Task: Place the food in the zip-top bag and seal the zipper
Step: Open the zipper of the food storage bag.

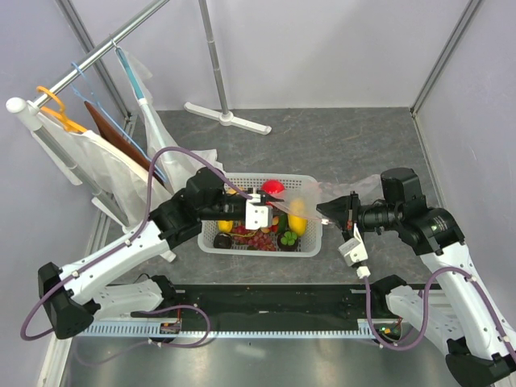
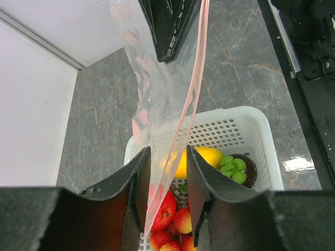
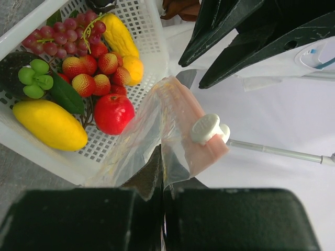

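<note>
The clear zip-top bag (image 2: 157,99) hangs stretched over the white mesh basket (image 1: 258,249). Its pink zipper (image 2: 198,78) runs between my two grippers. My left gripper (image 2: 168,157) is open, with the bag's edge passing loosely between its fingers (image 2: 137,188). My right gripper (image 3: 163,172) is shut on the bag's corner beside the white slider (image 3: 208,128). The food lies in the basket: yellow mangoes (image 3: 49,125), a red pomegranate (image 3: 114,112), red-yellow small fruits (image 3: 99,70), purple grapes (image 3: 57,39) and a dark mangosteen (image 3: 15,70). In the top view, the left gripper (image 1: 276,201) and right gripper (image 1: 324,210) face each other over the basket.
A clothes rack (image 1: 89,58) with hangers and white garments (image 1: 105,169) stands at the left. Its stand base (image 1: 226,117) lies at the back. A black rail (image 1: 266,298) runs along the near edge. Grey walls close in the sides.
</note>
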You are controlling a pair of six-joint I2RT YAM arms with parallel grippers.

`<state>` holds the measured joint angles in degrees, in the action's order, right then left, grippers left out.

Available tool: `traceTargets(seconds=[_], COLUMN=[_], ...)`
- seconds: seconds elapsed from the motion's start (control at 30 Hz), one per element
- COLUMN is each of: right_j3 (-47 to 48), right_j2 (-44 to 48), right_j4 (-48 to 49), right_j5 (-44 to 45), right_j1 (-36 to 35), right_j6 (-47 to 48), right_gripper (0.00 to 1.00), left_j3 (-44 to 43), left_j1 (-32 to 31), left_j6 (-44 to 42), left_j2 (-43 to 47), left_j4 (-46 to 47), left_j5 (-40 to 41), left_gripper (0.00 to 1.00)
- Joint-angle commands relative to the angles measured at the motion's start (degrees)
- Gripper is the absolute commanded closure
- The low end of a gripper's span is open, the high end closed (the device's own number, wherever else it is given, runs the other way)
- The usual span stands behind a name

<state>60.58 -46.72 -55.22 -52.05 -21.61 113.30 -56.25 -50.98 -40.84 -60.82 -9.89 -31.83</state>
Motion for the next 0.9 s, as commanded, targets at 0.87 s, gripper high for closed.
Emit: traceTargets(seconds=[0.87], right_j3=[0.33], right_j2=[0.93], right_j4=[-4.81], right_j5=[-4.02], right_j1=[-0.28], right_j6=[9.93], right_gripper=[1.00], left_j3=[-1.23], left_j1=[-0.43], left_j6=[-3.72], left_j2=[-1.85], left_j4=[1.54], left_j5=[-2.70], left_gripper=[0.62])
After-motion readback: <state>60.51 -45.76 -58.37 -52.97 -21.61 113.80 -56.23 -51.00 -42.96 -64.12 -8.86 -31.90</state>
